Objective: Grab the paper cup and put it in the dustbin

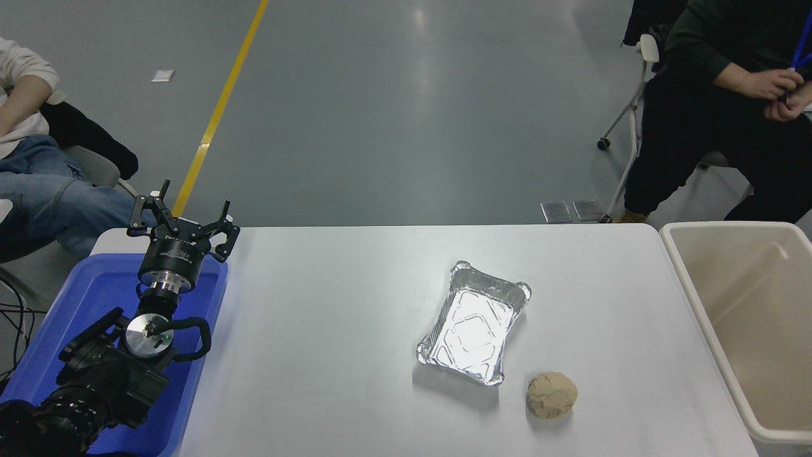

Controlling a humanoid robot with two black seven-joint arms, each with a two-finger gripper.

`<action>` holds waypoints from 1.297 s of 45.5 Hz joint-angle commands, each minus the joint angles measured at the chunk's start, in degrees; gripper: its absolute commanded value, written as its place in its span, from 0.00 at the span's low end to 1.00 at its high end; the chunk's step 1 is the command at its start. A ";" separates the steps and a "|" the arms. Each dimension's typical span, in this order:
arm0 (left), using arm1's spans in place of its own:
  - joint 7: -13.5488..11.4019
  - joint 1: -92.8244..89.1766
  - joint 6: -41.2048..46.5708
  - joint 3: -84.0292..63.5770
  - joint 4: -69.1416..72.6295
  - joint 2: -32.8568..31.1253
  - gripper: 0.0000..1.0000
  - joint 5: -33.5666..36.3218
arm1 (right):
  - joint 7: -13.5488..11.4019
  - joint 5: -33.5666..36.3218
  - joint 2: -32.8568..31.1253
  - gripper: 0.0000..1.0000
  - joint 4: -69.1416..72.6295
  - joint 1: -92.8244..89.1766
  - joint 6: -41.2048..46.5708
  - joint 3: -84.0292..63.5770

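The beige dustbin [698, 298] stands off the table's right edge, its inside partly cut off by the picture's right side. The paper cup is not in view in the head view. My left gripper [183, 214] is open and empty, parked above the far end of a blue tray at the lower left. My right arm and gripper are out of view.
A foil tray [474, 322] lies right of the table's middle, with a crumpled tan paper ball [552, 395] just in front of it. The blue tray [76, 317] sits at the left edge. People sit at the far left and far right.
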 commanded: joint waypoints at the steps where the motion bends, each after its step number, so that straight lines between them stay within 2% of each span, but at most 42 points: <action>1: 0.00 -0.05 0.01 -0.03 0.00 0.00 0.99 -0.01 | -0.11 -3.03 -2.83 1.00 8.72 19.47 3.72 -10.31; 13: 0.00 0.03 0.01 0.06 0.00 0.00 0.99 -0.01 | -0.11 -2.77 6.83 1.00 19.79 35.83 6.18 -21.48; 20: 0.00 -0.05 0.01 -0.03 0.00 0.00 0.99 -0.01 | -0.11 -2.77 11.49 1.00 27.88 45.06 18.73 -22.53; 31: 0.00 0.03 0.01 -0.03 0.00 0.00 0.99 -0.01 | -0.20 -2.94 20.81 1.00 30.96 53.15 36.84 -26.84; 37: 0.00 0.03 0.01 -0.03 0.00 0.00 0.99 -0.01 | -0.20 -3.03 24.77 1.00 35.53 57.63 41.69 -28.16; 59: 0.00 0.03 0.01 0.06 0.00 0.00 0.99 -0.01 | -0.46 -3.82 26.44 1.00 49.77 65.98 51.89 -28.16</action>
